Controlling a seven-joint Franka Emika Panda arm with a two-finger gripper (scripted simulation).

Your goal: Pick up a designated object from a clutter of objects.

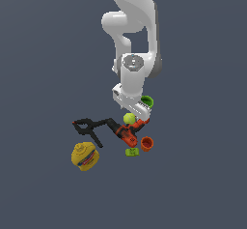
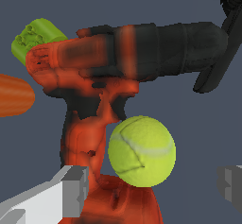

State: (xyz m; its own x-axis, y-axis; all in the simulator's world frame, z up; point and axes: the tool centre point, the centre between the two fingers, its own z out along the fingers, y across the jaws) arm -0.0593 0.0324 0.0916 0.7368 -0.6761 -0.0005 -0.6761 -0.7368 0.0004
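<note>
Yellow-green tennis ball (image 2: 142, 150) with pale curved seams, lying against the red-black drill (image 2: 118, 76), pincer (image 2: 151, 190) spread wide with a finger at either side, not touching it

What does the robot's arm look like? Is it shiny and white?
Yes, the arm is smooth, rounded and glossy white, with a grey disc on one joint. Its gripper has blocky fingers, light grey with darker grey pads. No cables or markings show.
</note>
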